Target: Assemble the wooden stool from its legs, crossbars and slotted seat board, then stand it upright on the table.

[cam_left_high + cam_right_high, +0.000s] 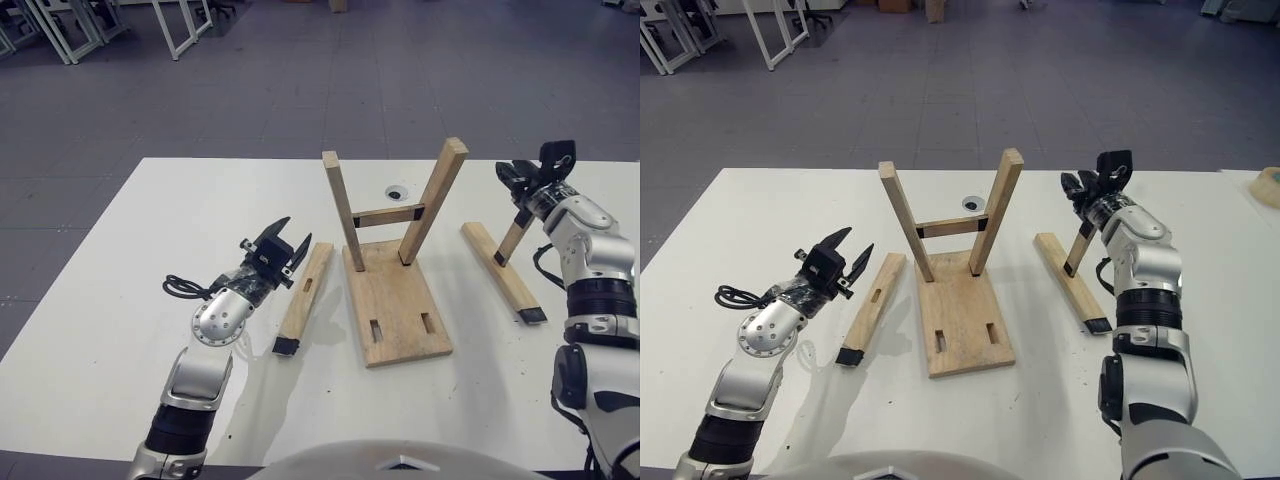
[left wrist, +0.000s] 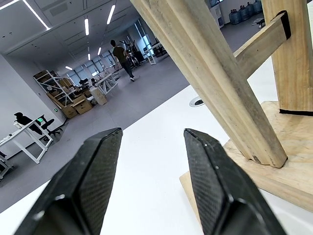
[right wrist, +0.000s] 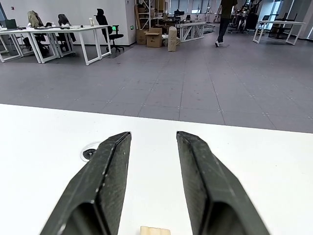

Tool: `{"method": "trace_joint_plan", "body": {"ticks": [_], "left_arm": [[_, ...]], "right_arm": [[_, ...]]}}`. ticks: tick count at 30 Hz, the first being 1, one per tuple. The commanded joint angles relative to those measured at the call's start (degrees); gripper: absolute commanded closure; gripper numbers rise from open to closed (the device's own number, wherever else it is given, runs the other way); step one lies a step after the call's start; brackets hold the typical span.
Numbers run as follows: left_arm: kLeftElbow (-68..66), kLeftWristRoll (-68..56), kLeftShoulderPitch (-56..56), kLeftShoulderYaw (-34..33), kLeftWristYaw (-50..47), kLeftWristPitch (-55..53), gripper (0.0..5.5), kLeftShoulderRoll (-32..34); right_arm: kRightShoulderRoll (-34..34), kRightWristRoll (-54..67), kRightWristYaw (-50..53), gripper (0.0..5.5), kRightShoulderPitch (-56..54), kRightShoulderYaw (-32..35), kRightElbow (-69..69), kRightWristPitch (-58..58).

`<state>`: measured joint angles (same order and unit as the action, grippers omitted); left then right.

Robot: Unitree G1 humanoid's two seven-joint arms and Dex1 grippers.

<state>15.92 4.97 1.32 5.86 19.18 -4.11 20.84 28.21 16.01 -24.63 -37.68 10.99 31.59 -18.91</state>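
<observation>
**While two legs stand only in their slots, one knock could topple the frame**

In the head view, the seat board point(image 1: 395, 310) lies flat near the middle of the table point(image 1: 120, 300). Two standing legs point(image 1: 342, 205) lean in its far slots, tied by a crossbar point(image 1: 388, 216). I judge a sideways knock could lever them out.

The left gripper point(image 1: 292, 235) hangs partly open and empty at the far end of a loose leg point(image 1: 303, 295), which lies just beside the board's left edge. Closing off-centre could spin that leg into the board.

Toward the table's right edge, the right gripper point(image 1: 535, 165) is spread open just above a short bar point(image 1: 512, 242) standing in a second loose leg point(image 1: 503, 270). A skewed grasp could pull that joint apart.

In the left wrist view, the fingers point(image 2: 93, 186) are partly open with nothing between them, and a standing leg is close ahead.

In the right wrist view, the fingers point(image 3: 107, 181) stand apart. The second loose leg's far end shows below the gap, untouched as far as I can tell.
</observation>
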Motion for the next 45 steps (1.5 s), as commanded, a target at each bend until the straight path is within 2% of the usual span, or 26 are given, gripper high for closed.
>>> {"method": "trace_joint_plan", "body": {"ticks": [1, 8, 13, 20, 22, 29, 37, 45], "left_arm": [[-0.25, 0.53, 0.03, -0.13, -0.26, -0.64, 3.18, -0.12], [0.05, 0.54, 0.33, -0.57, -0.55, -0.68, 3.18, -0.3], [0.54, 0.43, 1.4, -0.88, -0.72, -0.5, 3.18, -0.16], [0.1, 0.81, 2.78, -1.4, -0.44, 0.26, 3.18, 0.34], [-0.26, 0.75, 2.77, -1.47, -0.27, 0.49, 3.18, 0.43], [-0.35, 0.44, 4.05, -1.56, -0.27, 0.33, 3.18, 0.22], [-1.02, 0.46, 3.58, -1.33, -0.29, 0.49, 3.18, -0.13], [-1.33, 0.34, 3.44, -1.56, -0.37, 0.39, 3.18, -0.22]], "right_arm": [[-0.92, 2.16, -0.93, 3.8, 0.47, 1.17, -3.7, -3.71], [-2.02, 10.48, 2.27, 3.8, -2.43, 7.07, -21.83, -8.92], [-0.03, 13.85, 3.17, 3.8, 5.08, 9.76, -35.05, -14.23], [-0.59, 11.92, -0.14, 2.52, 25.59, 9.54, -46.52, -10.23], [-1.49, 11.4, -0.53, 2.28, 30.33, 9.57, -46.9, -8.65], [-1.06, 7.95, -4.03, 2.28, 42.29, 9.2, -38.95, -3.14], [0.06, 3.12, -6.31, 2.28, 43.48, 6.27, -28.38, -0.1], [0.42, -0.36, -5.86, 2.28, 44.02, 4.35, -24.09, -0.21]]}}
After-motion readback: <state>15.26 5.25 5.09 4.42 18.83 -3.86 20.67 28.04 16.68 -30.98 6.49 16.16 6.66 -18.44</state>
